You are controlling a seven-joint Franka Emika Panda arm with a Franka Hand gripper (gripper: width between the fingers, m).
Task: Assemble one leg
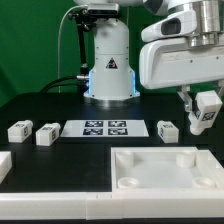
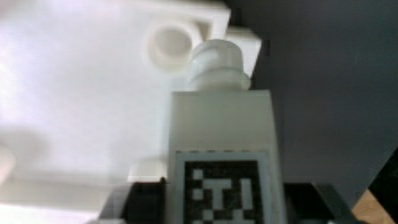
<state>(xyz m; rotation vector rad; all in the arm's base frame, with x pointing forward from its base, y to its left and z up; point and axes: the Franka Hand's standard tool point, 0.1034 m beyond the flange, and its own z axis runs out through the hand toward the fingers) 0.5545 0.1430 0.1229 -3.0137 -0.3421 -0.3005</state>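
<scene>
Fingers [image 2: 128, 206]: pinching the leg at its marked end. In the wrist view I see a dark finger on either side of it.
Leg [image 1: 203, 120]: held in the air, clear of the bench, near the bench edge on the exterior view's right. It hangs roughly upright. In the wrist view the leg [image 2: 221, 130] shows me a black-and-white marker on the face towards the camera and a narrower round peg at its far end.
Panel [image 1: 165, 168]: large, white and flat, lying at the bench's near corner on the exterior view's right, below the held leg and nearer the front edge.
Socket [image 2: 169, 44]: round, at a corner of the panel. The peg appears just beside it. I cannot tell whether the two touch.
Spare leg A [image 1: 18, 130]: on the bench, close to the edge on the exterior view's left.
Spare leg B [image 1: 46, 133]: just beside A, towards mid-bench.
Spare leg C [image 1: 167, 130]: on the bench between the marker board and the held leg.
Marker board [image 1: 105, 128]: flat at mid-bench, between B and C.
White part [image 1: 3, 165]: at the left edge, cut off by the frame. I cannot identify it.
Arm base [image 1: 110, 70]: middle of the far edge.
Bench [image 1: 60, 165]: dark surface.
</scene>
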